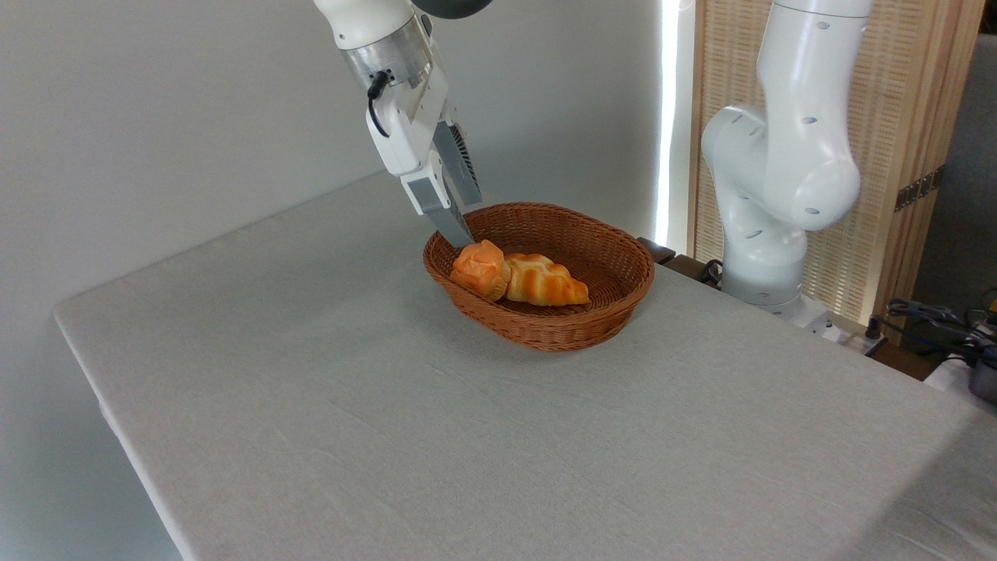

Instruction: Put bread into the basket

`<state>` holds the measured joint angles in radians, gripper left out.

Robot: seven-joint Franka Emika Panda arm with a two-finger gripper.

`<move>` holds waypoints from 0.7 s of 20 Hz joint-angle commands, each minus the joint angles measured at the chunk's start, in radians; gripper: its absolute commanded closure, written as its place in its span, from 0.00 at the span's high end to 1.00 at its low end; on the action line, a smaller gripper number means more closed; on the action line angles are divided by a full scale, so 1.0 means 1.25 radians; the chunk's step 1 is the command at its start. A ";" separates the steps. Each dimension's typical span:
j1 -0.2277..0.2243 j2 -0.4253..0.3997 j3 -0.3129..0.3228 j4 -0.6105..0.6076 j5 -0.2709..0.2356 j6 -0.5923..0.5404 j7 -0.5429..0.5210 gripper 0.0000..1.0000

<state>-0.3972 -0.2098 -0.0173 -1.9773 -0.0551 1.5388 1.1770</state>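
The round orange bun (480,268), cracked on top, is seen lying inside the oval woven wicker basket (607,312), touching a ridged golden loaf (547,281). Just above it the gripper (465,231) is held spread, grasping nothing, over a matte cloth-covered table (389,421)

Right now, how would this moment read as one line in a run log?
bread: in basket, beside loaf | gripper: just above bread, open, empty | table: otherwise bare
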 commanded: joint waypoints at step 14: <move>0.006 0.001 0.194 0.027 0.064 0.257 -0.451 1.00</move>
<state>-0.3836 -0.2134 0.2084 -1.9559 0.0086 1.8170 0.7679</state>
